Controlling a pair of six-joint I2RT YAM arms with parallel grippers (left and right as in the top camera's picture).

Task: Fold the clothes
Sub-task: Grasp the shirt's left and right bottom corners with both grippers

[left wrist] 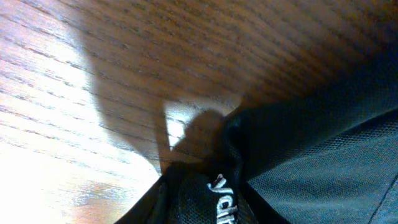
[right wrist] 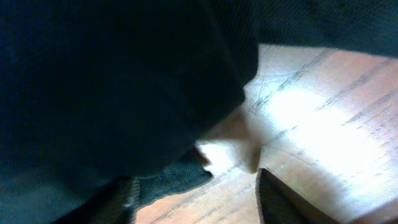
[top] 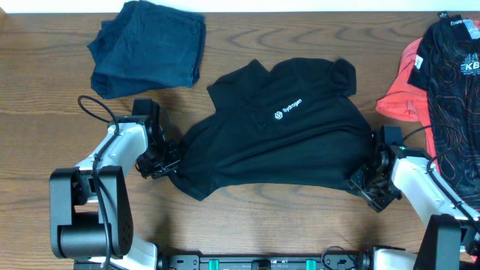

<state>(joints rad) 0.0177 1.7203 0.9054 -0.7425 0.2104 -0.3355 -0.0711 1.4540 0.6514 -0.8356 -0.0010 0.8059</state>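
A black shirt [top: 285,135] lay spread on the table [top: 45,112]. The left pincer [top: 169,160] sat part open at its corner, seemingly to fold it. The right pincer [top: 364,178] met the opposite edge, grip unclear.

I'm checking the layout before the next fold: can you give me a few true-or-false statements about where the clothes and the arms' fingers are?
1. The black polo shirt lies in the middle of the table with its white logo facing up. True.
2. The navy garment lies at the table's right edge. False: it lies at the far left in the overhead view.
3. The coral-pink garment lies against the black garment with red lines. True.
4. Both arms' fingers hover over the navy garment. False: the left fingers are at the polo shirt's left edge, the right fingers at its right edge.
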